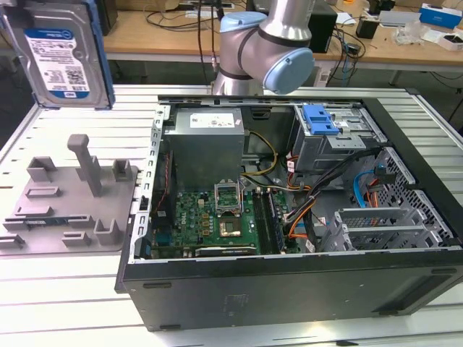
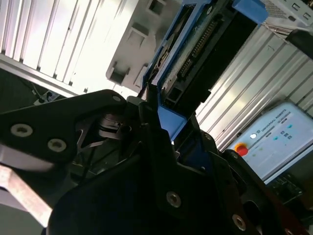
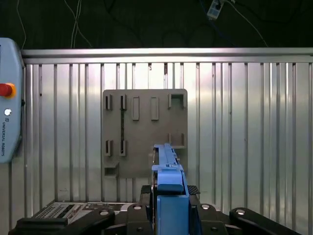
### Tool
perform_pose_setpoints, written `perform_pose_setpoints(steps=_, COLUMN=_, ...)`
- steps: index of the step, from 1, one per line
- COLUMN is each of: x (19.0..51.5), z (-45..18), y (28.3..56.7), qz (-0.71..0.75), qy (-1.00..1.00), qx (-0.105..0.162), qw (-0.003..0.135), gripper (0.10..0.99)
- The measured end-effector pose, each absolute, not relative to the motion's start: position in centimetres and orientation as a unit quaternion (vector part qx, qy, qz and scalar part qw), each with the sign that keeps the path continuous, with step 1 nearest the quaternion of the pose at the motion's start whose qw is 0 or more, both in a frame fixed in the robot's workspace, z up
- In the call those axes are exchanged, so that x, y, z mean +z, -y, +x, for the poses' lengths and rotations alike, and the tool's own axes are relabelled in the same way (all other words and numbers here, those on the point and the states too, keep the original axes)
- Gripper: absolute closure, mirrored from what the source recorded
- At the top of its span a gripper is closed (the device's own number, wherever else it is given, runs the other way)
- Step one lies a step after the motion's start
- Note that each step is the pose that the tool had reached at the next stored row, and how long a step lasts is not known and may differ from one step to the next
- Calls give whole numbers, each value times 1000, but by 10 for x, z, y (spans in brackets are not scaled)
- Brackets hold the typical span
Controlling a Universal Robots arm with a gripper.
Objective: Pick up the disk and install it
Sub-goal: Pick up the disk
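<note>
The disk (image 1: 61, 61), a silver hard drive with a white-and-blue label in a blue bracket, hangs upright in the air at the exterior view's upper left, high above the grey fixture plate (image 1: 65, 202). In the first wrist view the disk (image 3: 168, 181) appears edge-on, clamped between the black fingers of my gripper (image 3: 168, 198), with the fixture plate (image 3: 144, 132) far beneath it. The second wrist view has the gripper (image 2: 161, 115) shut on the blue bracket end of the disk (image 2: 195, 54).
An open computer case (image 1: 289, 289) lies at the exterior view's right, with a motherboard (image 1: 210, 220), a grey power supply box (image 1: 206, 144) and a drive bay topped by a blue latch (image 1: 318, 119). A teach pendant (image 3: 7, 98) lies beside the slatted table (image 1: 58, 282).
</note>
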State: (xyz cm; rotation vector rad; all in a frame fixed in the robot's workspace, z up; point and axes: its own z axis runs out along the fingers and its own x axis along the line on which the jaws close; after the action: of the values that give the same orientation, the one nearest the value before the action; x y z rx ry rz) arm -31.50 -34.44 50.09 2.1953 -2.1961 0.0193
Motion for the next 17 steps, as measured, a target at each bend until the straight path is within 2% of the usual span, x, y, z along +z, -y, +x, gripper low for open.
perform_pose_setpoints(steps=17, x=500, z=-216, y=371, qz=707, qy=707, qx=6, qw=19, gripper=718)
